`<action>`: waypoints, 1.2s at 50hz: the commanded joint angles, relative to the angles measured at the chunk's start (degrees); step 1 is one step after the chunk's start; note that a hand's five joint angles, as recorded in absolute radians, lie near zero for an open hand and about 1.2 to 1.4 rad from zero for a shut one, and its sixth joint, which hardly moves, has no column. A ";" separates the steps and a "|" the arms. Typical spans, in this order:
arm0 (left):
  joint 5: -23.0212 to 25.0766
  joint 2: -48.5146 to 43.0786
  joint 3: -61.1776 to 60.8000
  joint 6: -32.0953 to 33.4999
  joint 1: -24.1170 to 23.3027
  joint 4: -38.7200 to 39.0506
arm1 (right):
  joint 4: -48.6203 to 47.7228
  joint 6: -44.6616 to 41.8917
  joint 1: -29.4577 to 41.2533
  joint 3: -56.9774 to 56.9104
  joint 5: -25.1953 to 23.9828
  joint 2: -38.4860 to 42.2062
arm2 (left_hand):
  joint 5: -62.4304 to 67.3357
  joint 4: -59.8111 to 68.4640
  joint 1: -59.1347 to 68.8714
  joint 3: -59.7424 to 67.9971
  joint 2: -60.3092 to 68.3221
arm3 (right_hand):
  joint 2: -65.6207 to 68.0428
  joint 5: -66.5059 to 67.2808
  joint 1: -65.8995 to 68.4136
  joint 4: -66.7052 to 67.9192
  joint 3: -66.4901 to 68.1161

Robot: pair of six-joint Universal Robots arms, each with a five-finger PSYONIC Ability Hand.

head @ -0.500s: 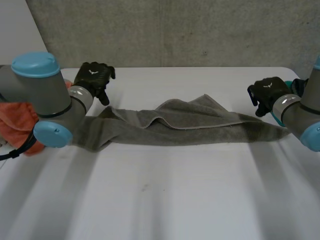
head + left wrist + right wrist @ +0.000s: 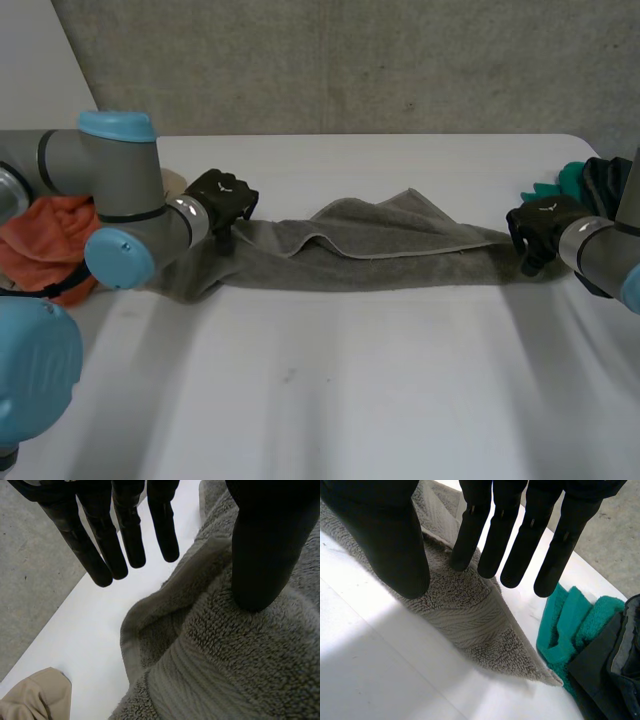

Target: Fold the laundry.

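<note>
A long grey towel [image 2: 380, 255] lies stretched across the white table [image 2: 330, 400], with a fold ridge near its middle. My left hand [image 2: 222, 200] is at the towel's left end. In the left wrist view its thumb [image 2: 257, 555] presses down on the towel [image 2: 225, 655], while its straight fingers [image 2: 125, 530] reach past the towel's edge over bare table. My right hand [image 2: 540, 225] is at the towel's right end. There its fingers [image 2: 512, 530] are straight, their tips at the towel [image 2: 465, 615] near its corner, and the thumb [image 2: 390, 540] stands apart.
An orange cloth [image 2: 45, 240] is heaped at the table's left edge behind my left arm, with a beige cloth [image 2: 35, 695] beside it. Teal cloth [image 2: 570, 625] and a dark garment [image 2: 615, 665] lie just past the towel's right corner. A concrete wall runs behind the table.
My left hand came forward and down from behind the towel onto its left end. My right hand dropped and moved in over the towel's right end.
</note>
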 commanded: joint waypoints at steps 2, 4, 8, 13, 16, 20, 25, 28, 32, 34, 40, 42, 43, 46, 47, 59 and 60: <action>1.41 -4.39 5.74 0.23 -0.88 1.48 | -0.39 -0.18 -0.06 -0.03 0.20 1.27 | 29.53 28.99 29.24 29.56 29.36 | 5.64 6.44 5.03 5.28 5.37; 1.94 -4.92 6.62 0.67 -1.15 0.51 | -0.39 -0.27 -0.15 -0.12 0.29 1.36 | 46.67 46.13 46.39 46.70 46.51 | 4.47 5.27 3.86 4.11 4.20; 1.77 -3.88 7.07 1.38 -1.85 -2.21 | -0.39 -0.09 -0.85 -0.47 0.38 1.10 | 46.76 46.22 46.48 46.79 46.60 | -5.44 -4.64 -6.04 -5.79 -5.70; 1.85 3.50 3.03 1.47 -1.68 -2.74 | 0.84 0.17 -1.11 -1.52 0.20 -0.04 | 46.76 46.22 46.48 46.79 46.60 | -21.25 -20.45 -21.86 -21.60 -21.52; 2.29 9.74 -0.83 1.64 -1.42 -1.34 | 2.77 0.61 -0.85 -2.75 -0.06 -0.75 | 46.76 46.22 46.48 46.79 46.60 | -30.01 -29.21 -30.61 -30.36 -30.27; 3.52 17.47 -5.75 1.90 -0.80 -0.11 | 6.02 1.92 -0.06 -5.30 -1.29 -0.49 | 46.76 46.22 46.48 46.79 46.60 | -36.74 -35.94 -37.35 -37.10 -37.01; 5.89 24.86 -10.15 2.87 -0.01 0.25 | 7.61 3.60 1.70 -8.03 -4.28 1.53 | 46.76 46.22 46.48 46.79 46.60 | -39.78 -38.98 -40.39 -40.14 -40.05; 7.39 28.82 -12.26 2.78 0.34 0.51 | 7.44 4.21 3.10 -9.52 -5.25 3.47 | 46.76 46.22 46.48 46.79 46.60 | -39.78 -38.98 -40.39 -40.14 -40.05; 8.27 32.25 -13.76 2.08 0.61 0.95 | 6.21 4.39 4.95 -11.19 -5.25 6.63 | 46.76 46.22 46.48 46.79 46.60 | -39.78 -38.98 -40.39 -40.14 -40.05; 8.27 33.65 -14.29 1.12 0.87 1.65 | 4.89 4.21 5.65 -12.24 -4.64 8.83 | 46.76 46.22 46.48 46.79 46.60 | -39.78 -38.98 -40.39 -40.14 -40.05; 8.88 35.68 -15.96 -2.22 1.48 3.67 | 1.99 5.26 6.18 -13.57 -2.17 12.26 | 46.76 46.22 46.48 46.79 46.60 | -11.45 -10.65 -12.05 -11.80 -11.71; 8.71 35.68 -16.05 -3.80 1.75 4.90 | 1.81 6.23 6.80 -13.57 -2.61 12.96 | 46.76 46.22 46.48 46.79 46.60 | 13.82 14.62 13.22 13.47 13.56; 8.71 35.68 -16.05 -4.24 1.84 5.43 | 1.81 6.58 6.97 -13.57 -2.87 13.14 | 46.76 46.22 46.48 46.79 46.60 | 16.87 17.67 16.27 16.52 16.61; 8.53 35.07 -15.61 -5.91 2.45 7.45 | 3.04 7.64 7.41 -13.57 -4.37 13.23 | 46.76 46.22 46.48 46.79 46.60 | 30.20 31.00 29.59 29.84 29.93; 8.45 34.89 -15.43 -6.27 2.63 7.97 | 3.48 7.99 7.50 -13.48 -4.63 13.05 | 46.76 46.22 46.48 46.79 46.60 | 30.22 31.02 29.61 29.86 29.95; 8.09 33.66 -14.11 -7.76 2.80 7.98 | 8.67 12.56 6.89 -9.35 -6.30 2.95 | 46.76 46.22 46.48 46.79 46.60 | -15.05 -14.25 -15.65 -15.40 -15.32; 8.09 34.18 -14.11 -8.11 2.72 7.46 | 8.41 13.17 7.06 -8.74 -7.00 2.16 | 46.76 46.22 46.48 46.79 46.60 | -16.39 -15.59 -16.99 -16.74 -16.65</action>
